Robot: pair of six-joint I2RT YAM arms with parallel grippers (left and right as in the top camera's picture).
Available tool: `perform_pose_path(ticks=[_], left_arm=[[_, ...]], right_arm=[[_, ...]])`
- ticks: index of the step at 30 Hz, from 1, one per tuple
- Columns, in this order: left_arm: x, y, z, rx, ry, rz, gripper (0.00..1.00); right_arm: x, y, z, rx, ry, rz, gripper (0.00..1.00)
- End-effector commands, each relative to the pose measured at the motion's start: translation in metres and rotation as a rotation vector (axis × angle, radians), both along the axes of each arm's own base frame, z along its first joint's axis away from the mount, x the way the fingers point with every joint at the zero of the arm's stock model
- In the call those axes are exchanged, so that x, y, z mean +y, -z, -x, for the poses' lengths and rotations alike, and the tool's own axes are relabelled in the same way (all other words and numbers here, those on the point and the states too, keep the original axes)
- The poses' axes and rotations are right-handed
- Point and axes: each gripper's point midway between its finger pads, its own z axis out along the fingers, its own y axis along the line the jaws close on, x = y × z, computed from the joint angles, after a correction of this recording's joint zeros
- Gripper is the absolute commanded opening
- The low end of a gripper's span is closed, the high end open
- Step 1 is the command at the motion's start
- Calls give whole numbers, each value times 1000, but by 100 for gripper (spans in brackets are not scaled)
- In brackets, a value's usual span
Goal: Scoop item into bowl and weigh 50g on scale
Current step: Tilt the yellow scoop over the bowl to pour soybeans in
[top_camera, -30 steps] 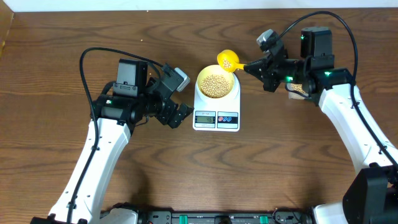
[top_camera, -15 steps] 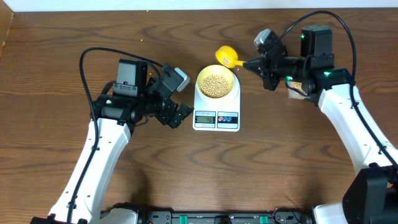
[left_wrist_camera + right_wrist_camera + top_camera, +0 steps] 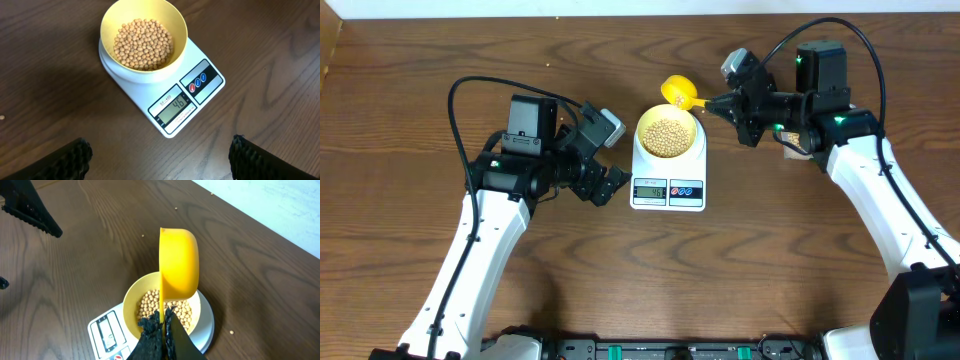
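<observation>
The bowl [image 3: 668, 133] of beans [image 3: 143, 44] stood on the scale [image 3: 668, 187], which showed 46, while the right gripper [image 3: 722, 105] pinched the handle of the yellow scoop [image 3: 678, 92], turned on its side near the bowl's far rim, and the left gripper [image 3: 611, 186] hung with jaws spread left of the scale.

Right wrist view: the scale [image 3: 106, 329] is cut off by the bottom edge, and the handle of the scoop [image 3: 178, 262] is covered by the right gripper [image 3: 163, 322]. Overhead view: a tub [image 3: 798, 145] is largely hidden by the right arm. Left wrist view: only the fingertips [image 3: 75, 156] of the left gripper [image 3: 159, 160] are seen, cut off at the bottom edge.
</observation>
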Motion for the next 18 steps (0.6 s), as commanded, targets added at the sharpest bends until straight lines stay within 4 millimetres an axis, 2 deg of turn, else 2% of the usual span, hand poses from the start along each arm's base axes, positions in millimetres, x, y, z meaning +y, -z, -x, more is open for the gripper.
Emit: perform_pose_path(ticks=[1, 7, 18], left_arm=[[-2, -8, 0, -26, 21, 13, 90], [-2, -8, 0, -26, 21, 13, 90], [-2, -8, 0, -26, 21, 13, 90]], right_arm=[[2, 1, 1, 40, 15, -18, 1], [2, 1, 1, 134, 71, -64, 1], [1, 1, 1, 134, 72, -64, 1]])
